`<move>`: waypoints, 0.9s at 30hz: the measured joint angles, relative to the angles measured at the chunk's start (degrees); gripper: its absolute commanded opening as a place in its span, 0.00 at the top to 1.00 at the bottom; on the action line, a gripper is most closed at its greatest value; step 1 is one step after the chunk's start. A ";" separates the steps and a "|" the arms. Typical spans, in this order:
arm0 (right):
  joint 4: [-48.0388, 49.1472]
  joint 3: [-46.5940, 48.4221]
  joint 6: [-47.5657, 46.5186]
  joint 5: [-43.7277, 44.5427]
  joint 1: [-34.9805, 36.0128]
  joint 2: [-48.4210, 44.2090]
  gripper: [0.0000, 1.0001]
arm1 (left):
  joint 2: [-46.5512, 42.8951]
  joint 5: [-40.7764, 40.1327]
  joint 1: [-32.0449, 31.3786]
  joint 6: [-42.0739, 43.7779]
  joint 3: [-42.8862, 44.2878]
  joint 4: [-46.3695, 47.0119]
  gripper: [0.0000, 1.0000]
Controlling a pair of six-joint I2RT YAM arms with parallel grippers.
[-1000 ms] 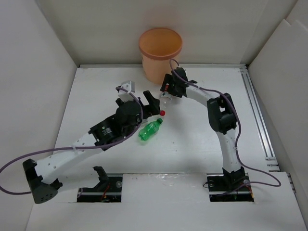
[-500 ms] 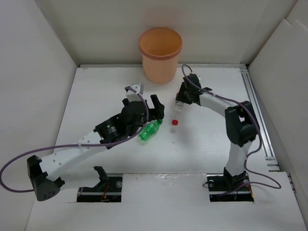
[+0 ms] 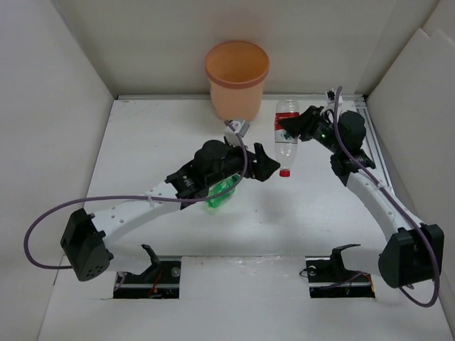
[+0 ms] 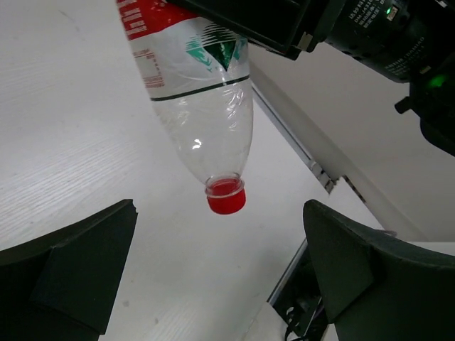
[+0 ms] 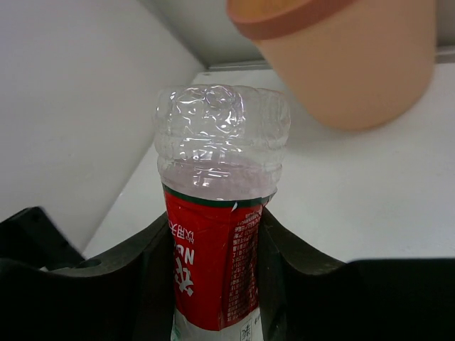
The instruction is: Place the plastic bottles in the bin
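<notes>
The right gripper (image 3: 293, 131) is clamped around the red-labelled middle of a clear bottle (image 3: 286, 139), which hangs red cap down above the table, just right of the orange bin (image 3: 237, 82). The left gripper (image 3: 264, 164) has its fingers spread wide beside that cap, while a green bottle (image 3: 222, 195) lies on the table under its arm.
</notes>
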 measured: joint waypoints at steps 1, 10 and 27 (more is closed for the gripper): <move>1.60 -0.63 0.63 -2.38 -0.52 -0.42 1.00 | 1.05 1.66 0.00 0.02 0.04 1.68 0.00; 9.77 -4.66 6.84 -13.77 -1.11 -6.84 1.00 | 9.49 7.96 0.00 -0.11 4.17 6.71 0.00; 32.87 -10.86 23.26 -21.00 -1.29 -6.75 0.40 | 14.78 21.38 1.01 -9.33 4.76 25.73 0.91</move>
